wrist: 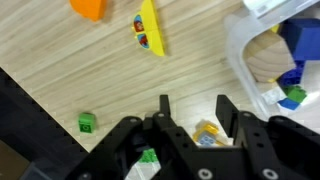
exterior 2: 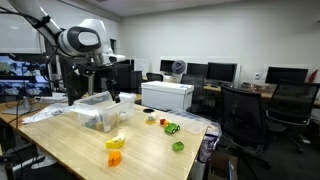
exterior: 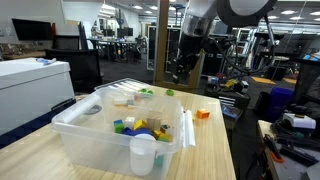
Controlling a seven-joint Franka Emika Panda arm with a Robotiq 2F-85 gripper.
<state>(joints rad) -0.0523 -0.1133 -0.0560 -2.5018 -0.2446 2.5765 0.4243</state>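
Gripper (wrist: pixel 193 103) part-open, hold unclear | 1 toy (wrist: pixel 207 133) below jaws | 2 green blocks (wrist: pixel 87 122)

Small yellow toy piece (wrist: pixel 207 133), loose on the table beyond the end effector (wrist: pixel 194 108).

Open tabletop (wrist: pixel 60 50) beside bin wall (wrist: pixel 238 62)

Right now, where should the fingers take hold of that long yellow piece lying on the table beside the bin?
Grip the yellow piece across its narrow width at mid-length, coming straight down from above. It lies flat on the table, with bare wood along both long edges, so the fingers probably fit either side, clear of the bin.
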